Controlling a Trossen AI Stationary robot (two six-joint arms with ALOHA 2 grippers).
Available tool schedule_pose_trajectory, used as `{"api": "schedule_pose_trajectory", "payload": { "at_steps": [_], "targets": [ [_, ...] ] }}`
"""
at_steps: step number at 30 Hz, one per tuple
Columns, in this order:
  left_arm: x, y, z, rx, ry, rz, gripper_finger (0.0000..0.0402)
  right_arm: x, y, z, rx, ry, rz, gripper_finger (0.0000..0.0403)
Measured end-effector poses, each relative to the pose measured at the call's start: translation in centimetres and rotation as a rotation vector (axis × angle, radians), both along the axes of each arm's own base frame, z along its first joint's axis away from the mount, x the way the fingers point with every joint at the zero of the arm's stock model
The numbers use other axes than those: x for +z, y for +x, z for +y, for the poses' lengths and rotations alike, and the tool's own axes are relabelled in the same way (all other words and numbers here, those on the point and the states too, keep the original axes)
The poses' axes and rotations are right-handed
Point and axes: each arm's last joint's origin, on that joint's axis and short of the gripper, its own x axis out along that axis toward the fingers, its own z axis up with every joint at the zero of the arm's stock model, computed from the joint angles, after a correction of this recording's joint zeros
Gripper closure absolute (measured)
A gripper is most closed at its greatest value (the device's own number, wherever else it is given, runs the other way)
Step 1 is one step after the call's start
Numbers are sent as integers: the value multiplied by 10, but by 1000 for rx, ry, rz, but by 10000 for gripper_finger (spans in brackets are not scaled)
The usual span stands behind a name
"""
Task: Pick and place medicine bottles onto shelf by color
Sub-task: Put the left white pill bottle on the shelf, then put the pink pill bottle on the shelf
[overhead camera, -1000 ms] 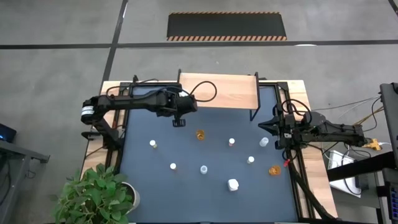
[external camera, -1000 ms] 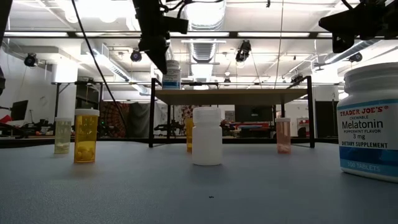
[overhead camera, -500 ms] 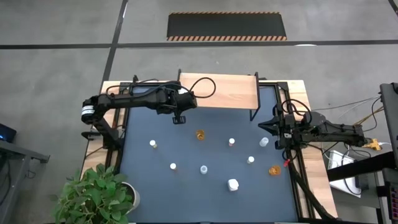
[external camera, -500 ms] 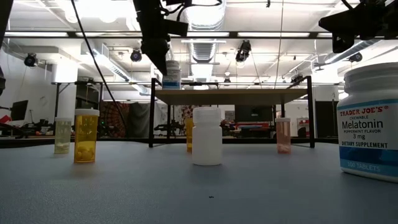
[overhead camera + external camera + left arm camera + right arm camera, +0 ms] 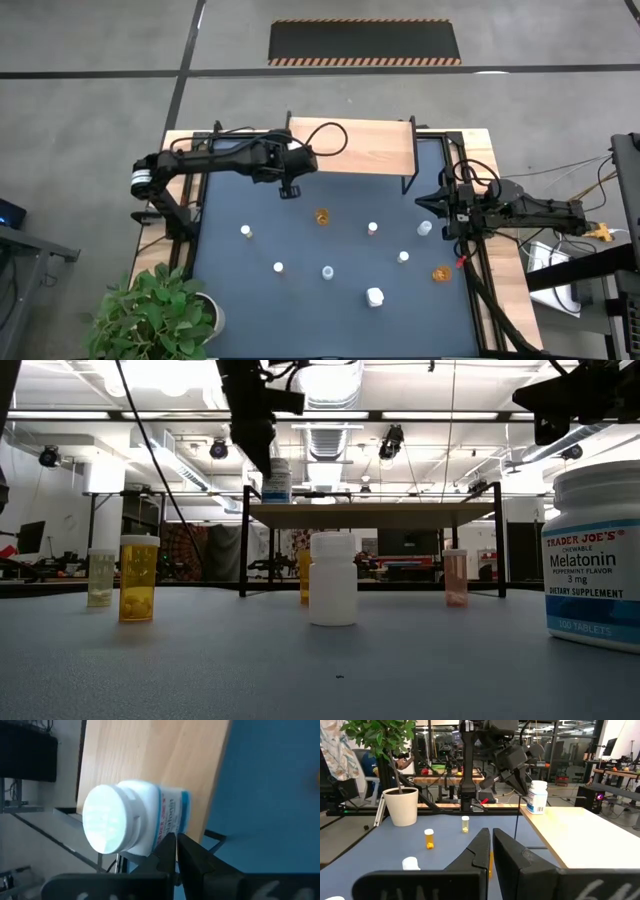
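The shelf (image 5: 351, 146) is a pale, smooth wood board on thin black legs at the mat's (image 5: 250, 290) far edge. One white bottle (image 5: 137, 817) stands upright on its left end: a round plastic body with a wide ridged white cap and a blue-and-red printed label. The left gripper (image 5: 290, 189) hangs just off that end of the shelf, its dark fingers pressed together on nothing, apart from the bottle. The right gripper (image 5: 425, 202) waits at the mat's right edge, likewise clenched and empty. Other bottles are scattered on the dark blue matte mat, well apart: an amber bottle (image 5: 322, 216) near the shelf, another amber one (image 5: 440, 272) toward the right, small white-capped ones (image 5: 246, 231) around the middle, and a squat white bottle (image 5: 375, 296) nearest the front. In the low view a large white labelled bottle (image 5: 594, 555) stands close at the right, and a plain white cylinder (image 5: 333, 579) in the middle.
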Motion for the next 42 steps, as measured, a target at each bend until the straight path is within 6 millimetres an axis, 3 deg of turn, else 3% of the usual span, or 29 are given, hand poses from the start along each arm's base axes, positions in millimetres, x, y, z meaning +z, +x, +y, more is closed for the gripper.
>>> {"api": "schedule_pose_trajectory", "payload": {
  "at_steps": [5,14,20,33,42],
  "targets": [
    [11,10,-23,-83,-13,-90,402,0,0,0,0,-5,2,390],
    [37,39,-80,-379,-87,-458,402,0,0,0,0,-13,2,390],
    [49,47,-102,-449,-85,-634,402,-2,1,0,0,-15,5,390],
    [48,62,-112,-479,-44,-989,402,-4,1,0,8,-11,8,390],
    [24,64,-113,-503,-33,-1089,402,3,12,3,110,0,-38,390]
  ]
}}
